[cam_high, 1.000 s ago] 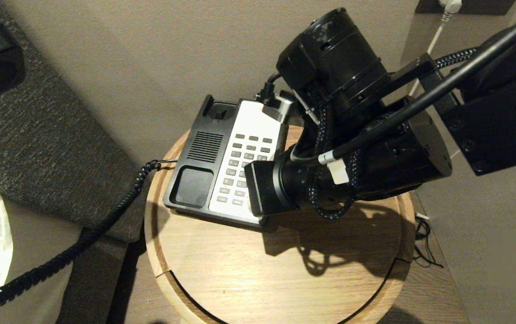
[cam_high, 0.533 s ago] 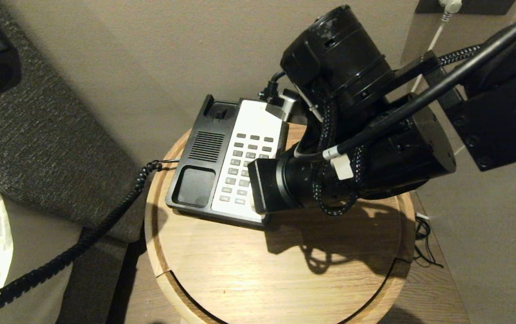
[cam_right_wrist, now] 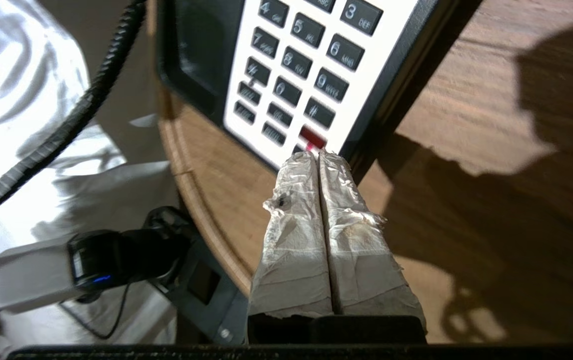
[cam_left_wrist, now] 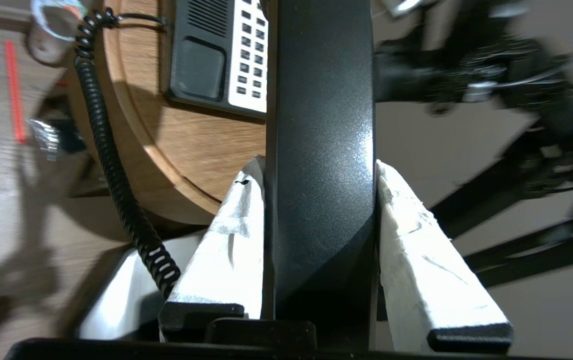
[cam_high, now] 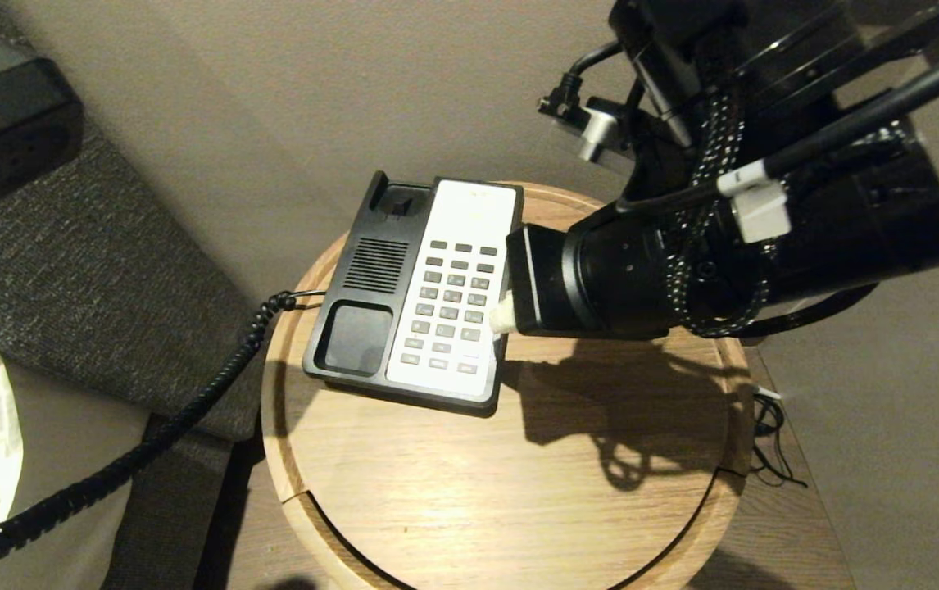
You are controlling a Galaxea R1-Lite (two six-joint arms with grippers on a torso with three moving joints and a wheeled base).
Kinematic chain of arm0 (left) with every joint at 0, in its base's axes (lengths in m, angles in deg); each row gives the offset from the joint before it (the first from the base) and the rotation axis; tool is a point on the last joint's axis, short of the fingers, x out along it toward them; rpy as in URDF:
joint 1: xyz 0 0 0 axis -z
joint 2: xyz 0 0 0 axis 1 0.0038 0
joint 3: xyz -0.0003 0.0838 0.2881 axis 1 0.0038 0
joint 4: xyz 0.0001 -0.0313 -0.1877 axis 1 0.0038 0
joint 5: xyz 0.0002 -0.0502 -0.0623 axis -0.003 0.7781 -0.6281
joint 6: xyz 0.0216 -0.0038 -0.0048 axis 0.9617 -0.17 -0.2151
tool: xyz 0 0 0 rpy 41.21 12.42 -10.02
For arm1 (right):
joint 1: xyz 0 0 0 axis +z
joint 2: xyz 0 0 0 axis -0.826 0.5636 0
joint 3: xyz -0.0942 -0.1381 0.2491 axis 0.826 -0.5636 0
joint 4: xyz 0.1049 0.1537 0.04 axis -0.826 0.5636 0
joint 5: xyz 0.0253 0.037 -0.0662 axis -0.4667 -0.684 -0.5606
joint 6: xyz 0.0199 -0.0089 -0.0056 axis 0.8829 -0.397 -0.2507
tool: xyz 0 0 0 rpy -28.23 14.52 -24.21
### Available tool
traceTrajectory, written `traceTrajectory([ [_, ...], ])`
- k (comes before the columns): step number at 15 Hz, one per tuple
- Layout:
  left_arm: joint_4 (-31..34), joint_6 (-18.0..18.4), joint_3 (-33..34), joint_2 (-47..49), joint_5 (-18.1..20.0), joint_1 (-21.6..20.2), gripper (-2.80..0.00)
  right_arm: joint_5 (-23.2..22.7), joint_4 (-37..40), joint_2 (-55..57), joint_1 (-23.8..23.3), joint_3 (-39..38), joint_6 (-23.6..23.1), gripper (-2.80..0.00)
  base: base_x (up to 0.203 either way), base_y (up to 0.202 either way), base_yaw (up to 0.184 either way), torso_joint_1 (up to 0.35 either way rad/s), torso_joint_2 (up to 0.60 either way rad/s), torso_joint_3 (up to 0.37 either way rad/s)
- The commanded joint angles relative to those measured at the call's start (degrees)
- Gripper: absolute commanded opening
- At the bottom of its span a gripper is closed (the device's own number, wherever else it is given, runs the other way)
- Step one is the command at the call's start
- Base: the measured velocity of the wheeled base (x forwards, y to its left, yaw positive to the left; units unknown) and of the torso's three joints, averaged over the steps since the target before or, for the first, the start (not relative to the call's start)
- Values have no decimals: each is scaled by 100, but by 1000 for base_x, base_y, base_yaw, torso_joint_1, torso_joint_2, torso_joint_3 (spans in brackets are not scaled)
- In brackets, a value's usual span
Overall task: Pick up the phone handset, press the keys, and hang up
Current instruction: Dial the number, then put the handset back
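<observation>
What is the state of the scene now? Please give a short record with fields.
handset: the phone handset is off the phone base, clamped in the left hand
cord: coiled cord hangs off the round wooden table
right hand: right hand shut, tips over the keypad's near edge
cradle: empty

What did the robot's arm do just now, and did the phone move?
The right end effector, fingers shut together, pulled back off the keypad toward the phone base's right edge and uncovered more keys. The base stayed put on the round table. The left end effector holds the phone handset.
</observation>
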Motion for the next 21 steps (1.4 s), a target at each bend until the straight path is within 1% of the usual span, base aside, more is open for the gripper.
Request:
traceTrajectory([
  [1, 53, 354, -39, 413, -18, 0, -280, 0, 116, -526, -3, -123, 73, -280, 0, 0, 0, 0, 0, 0],
  [3, 46, 768, -84, 825, -88, 7, -280, 26, 213, -1001, -11, -403, 89, -280, 0, 0, 0, 0, 0, 0],
  [4, 29, 941, -129, 1087, -202, 8, -280, 41, 237, -1310, -14, -606, 87, -280, 0, 0, 0, 0, 0, 0],
  [6, 9, 1193, -345, 1688, -621, 10, -280, 68, 313, -1858, -115, -971, 86, -280, 0, 0, 0, 0, 0, 0],
  [8, 0, 1461, -801, 2405, -1103, 9, -280, 99, 538, -2315, -375, -1195, 89, -280, 0, 0, 0, 0, 0, 0],
  [9, -7, 1539, -1047, 2750, -1303, 9, -280, 120, 640, -2501, -476, -1246, 85, -280, 0, 0, 0, 0, 0, 0],
  [11, -9, 1618, -1652, 3441, -1645, 9, -280, 149, 819, -2872, -565, -1327, 82, -280, 0, 0, 0, 0, 0, 0],
  [13, 23, 1648, -2185, 3978, -1880, 11, -280, 213, 896, -3169, -585, -1454, 82, -280, 0, 0, 0, 0, 0, 0],
  [15, 57, 1657, -2515, 4379, -2078, 9, -280, 230, 1008, -3484, -587, -1649, 101, -280, 0, 0, 0, 0, 0, 0],
  [17, 62, 1652, -2570, 4635, -2324, 9, -280, 230, 1047, -3711, -613, -1884, 209, -280, 0, 0, 0, 0, 0, 0],
  [21, 27, 1646, -2632, 4914, -2459, 0, -280, 223, 1058, -3888, -640, -2035, 249, -280, 0, 0, 0, 0, 0, 0],
])
